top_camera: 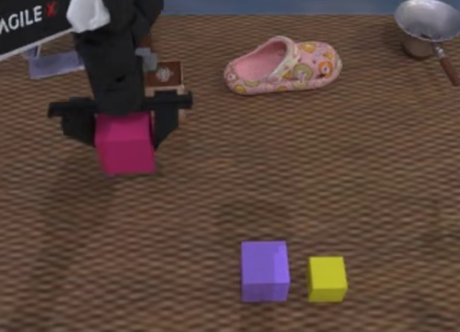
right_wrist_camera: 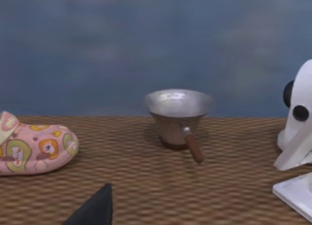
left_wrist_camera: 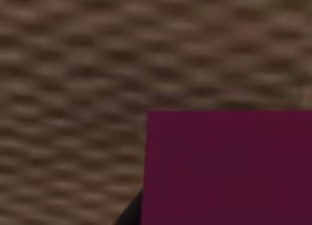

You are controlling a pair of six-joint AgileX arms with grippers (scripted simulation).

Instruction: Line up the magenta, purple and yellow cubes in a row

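a brown woven table surface (top_camera: 287, 174) fills most of the frame; along the top edge stands a plain blue-grey wall (top_camera: 287, 0); the light is soft and even.

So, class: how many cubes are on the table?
3: the magenta cube at the left between the left gripper's fingers; the purple cube and yellow cube side by side, near edge.

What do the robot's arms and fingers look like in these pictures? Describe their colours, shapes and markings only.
The left arm is bulky and black with a white shell section at its top, ending in a wide black crossbar and black left gripper fingers. A black panel beside it reads AGILE X in white and red. Of the right gripper only one dark pointed tip shows.
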